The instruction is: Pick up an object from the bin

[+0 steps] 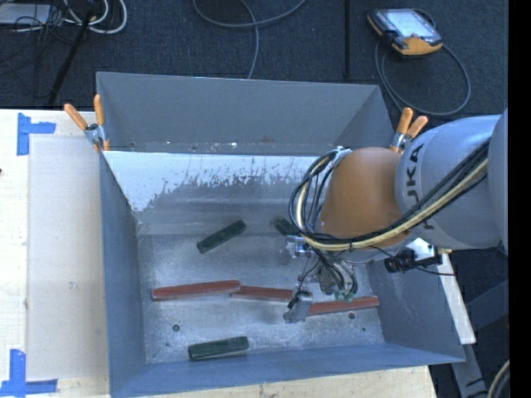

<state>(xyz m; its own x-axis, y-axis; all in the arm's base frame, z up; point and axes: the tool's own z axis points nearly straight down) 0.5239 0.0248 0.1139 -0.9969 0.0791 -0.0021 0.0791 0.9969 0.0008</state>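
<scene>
I have the gripper [295,309] down low in the bin [249,131], at the left end of a reddish-brown stick [348,304] that lies on the floor front right. From this angle I cannot tell whether it is spread or pressed together. A second brown stick [264,293] ends just beside it, and a third stick [195,289] lies further left. One dark green block [221,235] sits toward the back, and another green block [218,348] lies at the front.

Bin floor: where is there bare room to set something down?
Bare floor lies at the left, between the upper green bar and the brown sticks, and at the front right, between the lower green bar and the right wall. It is crowded under the gripper, over the sticks.
</scene>
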